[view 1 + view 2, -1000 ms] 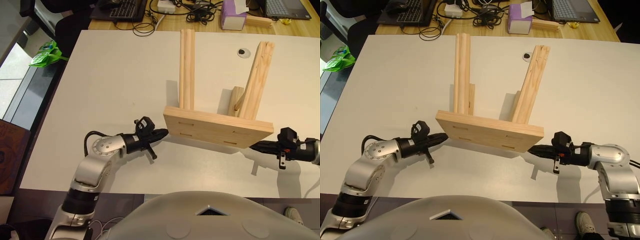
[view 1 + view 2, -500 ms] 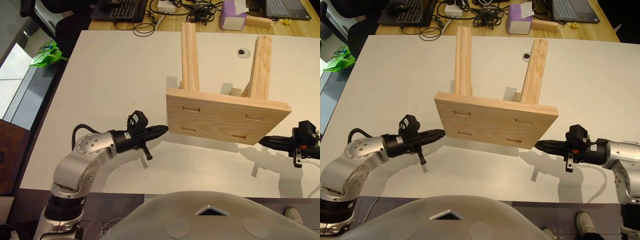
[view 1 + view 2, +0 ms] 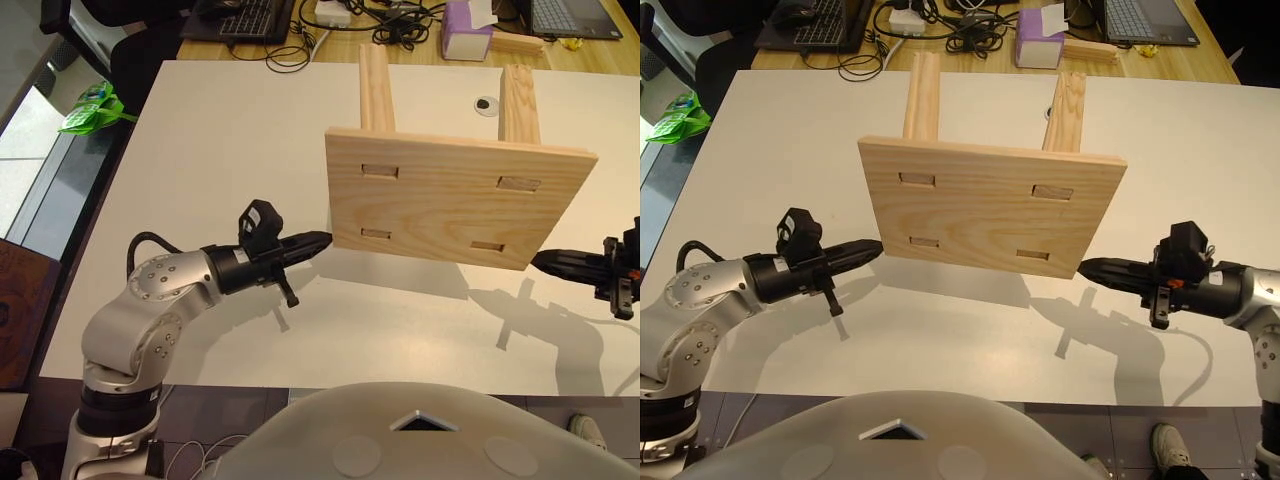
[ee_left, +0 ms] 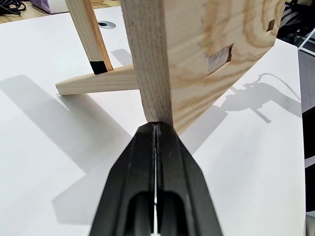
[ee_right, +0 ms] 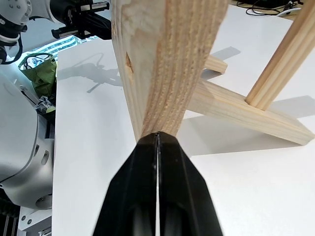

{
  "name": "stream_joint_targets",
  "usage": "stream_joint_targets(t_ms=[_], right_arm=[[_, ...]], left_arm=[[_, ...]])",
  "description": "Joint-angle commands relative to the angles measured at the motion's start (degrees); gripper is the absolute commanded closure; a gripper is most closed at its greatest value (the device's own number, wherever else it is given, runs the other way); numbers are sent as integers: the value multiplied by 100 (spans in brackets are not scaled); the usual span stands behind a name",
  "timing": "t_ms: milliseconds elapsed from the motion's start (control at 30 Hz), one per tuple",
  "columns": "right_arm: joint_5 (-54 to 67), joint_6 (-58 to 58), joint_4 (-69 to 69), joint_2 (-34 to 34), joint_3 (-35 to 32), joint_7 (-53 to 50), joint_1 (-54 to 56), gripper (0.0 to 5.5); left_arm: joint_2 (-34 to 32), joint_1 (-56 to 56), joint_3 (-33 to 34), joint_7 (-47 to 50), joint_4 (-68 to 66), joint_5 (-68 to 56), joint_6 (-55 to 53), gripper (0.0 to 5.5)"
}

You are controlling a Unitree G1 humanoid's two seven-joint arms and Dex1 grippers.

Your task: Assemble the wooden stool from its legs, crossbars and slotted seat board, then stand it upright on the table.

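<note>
- The stool is held tipped up, with its lower leg ends still resting on the tabletop. Its seat board is tipped so the slotted face looks up at the head camera.
- The two visible legs run away behind the seat board toward 12 o'clock.
- The seat board's long axis runs from 9 to 3 o'clock, and it sits squeezed between the two claws.
- The left claw has its fingers together. It points toward 3 o'clock, with its tip butted against the seat board's 9 o'clock edge near the lower corner.
- The right claw also has its fingers together. It points toward 9 o'clock, with its tip against the 3 o'clock edge near the lower corner.
- Neither arm is nearer, as each touches its own edge. The hold looks like end pressure only, so further tipping probably depends on both tips staying in line across the seat board.
- A second ago the seat board lay low and nearly edge-on, with the legs showing long. Since then its face has swung up toward the camera and the legs look shorter.
- Both claws have risen toward 12 o'clock and kept the same spacing.
</note>
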State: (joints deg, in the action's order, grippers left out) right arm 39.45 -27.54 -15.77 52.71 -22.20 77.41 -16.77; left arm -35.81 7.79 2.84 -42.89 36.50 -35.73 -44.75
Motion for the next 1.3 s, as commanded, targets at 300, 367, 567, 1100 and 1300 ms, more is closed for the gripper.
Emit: stream_joint_targets(t_ms=[300, 367, 567, 1100, 1300], right_arm=[[732, -428, -548, -201, -94, -330, 402, 550], [778, -465, -555, -205, -104, -359, 433, 550], [1073, -701, -472, -251, -331, -468, 589, 550], [1354, -906, -364, -399, -446, -586, 801, 550], [1522, -1002, -336, -431, -527, -676, 860, 550]], left_arm=[[180, -559, 154, -83, 298, -963, -142, 547], [190, -574, 162, -60, 297, -987, -145, 547], [169, -708, 274, -6, 268, -1168, -184, 547], [345, -1193, 641, 480, 81, -1923, -384, 547], [299, -1185, 646, 531, 26, -1976, -367, 547]])
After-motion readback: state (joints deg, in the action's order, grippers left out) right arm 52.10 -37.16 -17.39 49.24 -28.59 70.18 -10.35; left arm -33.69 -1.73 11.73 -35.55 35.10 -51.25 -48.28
